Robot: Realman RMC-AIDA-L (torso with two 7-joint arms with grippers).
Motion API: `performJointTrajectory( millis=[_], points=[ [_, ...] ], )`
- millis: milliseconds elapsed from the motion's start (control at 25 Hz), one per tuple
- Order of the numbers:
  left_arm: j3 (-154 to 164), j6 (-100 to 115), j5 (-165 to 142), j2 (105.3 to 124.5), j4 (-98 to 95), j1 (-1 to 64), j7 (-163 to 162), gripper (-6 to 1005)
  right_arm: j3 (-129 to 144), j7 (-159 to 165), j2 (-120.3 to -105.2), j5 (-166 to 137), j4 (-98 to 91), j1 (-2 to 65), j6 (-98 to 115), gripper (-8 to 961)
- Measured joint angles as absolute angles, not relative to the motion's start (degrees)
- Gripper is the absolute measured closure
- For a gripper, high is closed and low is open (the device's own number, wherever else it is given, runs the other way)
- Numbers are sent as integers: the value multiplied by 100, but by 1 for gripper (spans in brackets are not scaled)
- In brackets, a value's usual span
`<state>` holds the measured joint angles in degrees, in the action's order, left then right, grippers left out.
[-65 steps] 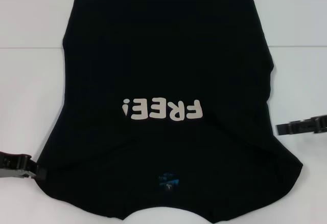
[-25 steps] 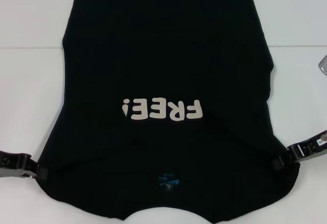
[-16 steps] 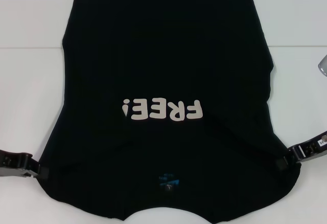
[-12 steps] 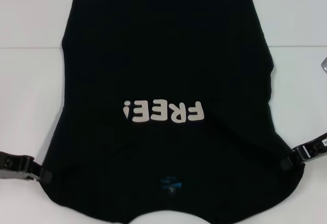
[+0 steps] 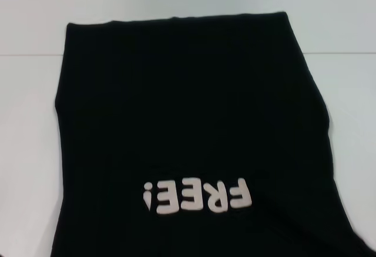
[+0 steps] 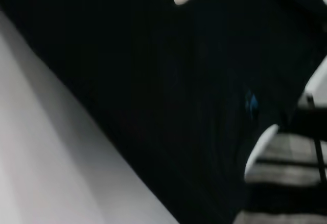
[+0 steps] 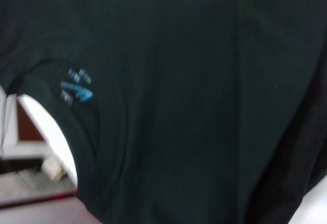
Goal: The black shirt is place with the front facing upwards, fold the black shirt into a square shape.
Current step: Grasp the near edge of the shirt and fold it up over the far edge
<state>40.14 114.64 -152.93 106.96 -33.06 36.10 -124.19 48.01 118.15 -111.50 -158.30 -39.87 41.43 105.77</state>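
You're looking at the white table (image 5: 23, 151) first, and it frames everything: bare surface shows along 12 o'clock and down both flanks at 9 and 3 in the head view, with a thin seam line crossing behind the cloth.

Spread over it is the black shirt (image 5: 188, 110), and it fills nearly the whole head view. Its straight hem edge lies up at 12 o'clock, a touch higher toward 1 than toward 11, and the cloth runs down and off the frame at 6. The front faces up. The sides flare outward as they come toward you, wider at 5 and 7 than up at the hem.

Next down in size, the white "FREE!" lettering (image 5: 197, 196) sits low, around 6 o'clock in the head view, reading upside down from your seat. The left wrist view catches only a slice of it at the frame edge, and the right wrist view a pale corner of one letter.

Smallest of all, the blue neck label (image 7: 75, 90) shows in the right wrist view, close to the curved neckline where the cloth ends over the table edge; the left wrist view shows it too as a blue speck.

Both sets of gripper fingers stand nearly closed, most likely on the cloth.
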Motion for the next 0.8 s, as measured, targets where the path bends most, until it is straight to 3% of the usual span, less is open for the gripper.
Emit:
performJointTrajectory(
  millis=[160,280,640,800],
  points=[
    [4175,11444,-15284,10797,-3276,3600,-12293,973,4732,11885,-11275,-16060,-3937,4101,10518,930],
    [3825,11321,-15257,10770,-3292,3661,-12258,973,4286,11927,-11265,-15880,-3937,4096,10477,930],
    [1152,10057,-15098,10419,-3218,3956,-13051,972,2098,12666,-10789,-14423,-3773,4062,9580,929],
    [490,8977,-14637,10445,-2820,3828,-13243,972,1718,12623,-10735,-13342,-3257,3924,8697,929]
  ],
)
